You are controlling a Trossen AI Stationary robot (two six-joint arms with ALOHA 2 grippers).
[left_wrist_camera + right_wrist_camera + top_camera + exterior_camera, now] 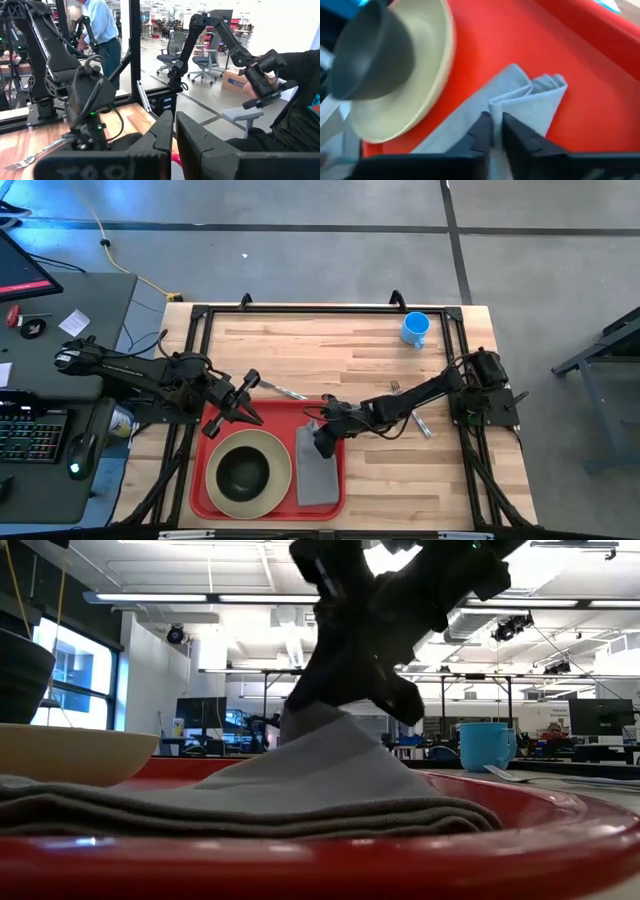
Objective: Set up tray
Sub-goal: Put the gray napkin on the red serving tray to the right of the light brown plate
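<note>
Leftmost, the left gripper [250,380] hovers by the large red rectangular plastic tray [222,498], jaws nearly shut on nothing. That tray sits at the wooden surface's [400,470] near edge. Rightward, the right gripper [322,442] pinches the folded grey cloth napkin [316,475]. "ULINE" is legible on the cardboard box.

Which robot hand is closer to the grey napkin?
Right. The right gripper pinches the grey napkin at its far end on the tray; the left gripper is beside the plate.

Grey concrete floor [330,255], ceiling strip lights [200,598], office chairs [172,47], window [75,665].
</note>
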